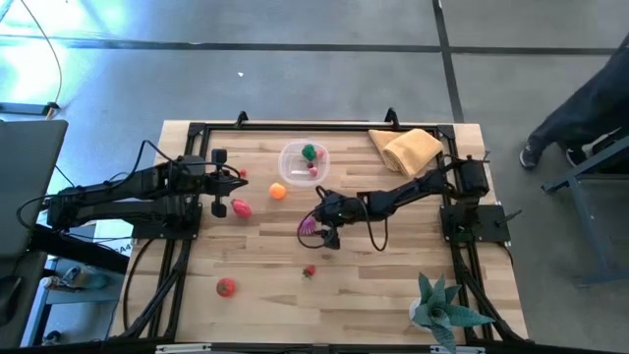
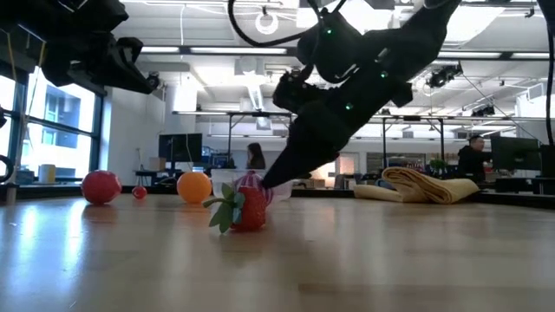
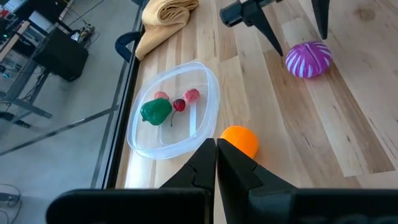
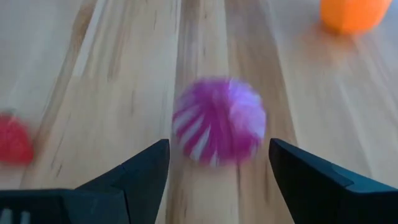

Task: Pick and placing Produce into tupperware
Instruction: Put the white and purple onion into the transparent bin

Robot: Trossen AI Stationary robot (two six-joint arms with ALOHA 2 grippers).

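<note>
My right gripper (image 4: 219, 148) is open and low over the table middle, one finger on each side of a magenta white-striped ball (image 4: 219, 121), not touching it; the same ball shows as (image 1: 308, 226). The clear tupperware (image 1: 303, 162) sits near the far edge and holds a green piece (image 3: 155, 111) and small red and pink pieces. An orange ball (image 1: 277, 192), a pink piece (image 1: 241, 207), a red tomato (image 1: 225, 286) and a strawberry (image 2: 247, 210) lie on the wood. My left gripper (image 3: 216, 152) is shut and hovers left of the tupperware.
A tan folded cloth (image 1: 405, 147) lies at the far right corner, and a teal spiky plant (image 1: 442, 307) stands at the near right corner. Black frame rails run along the table edges. People sit at desks in the room beyond the table.
</note>
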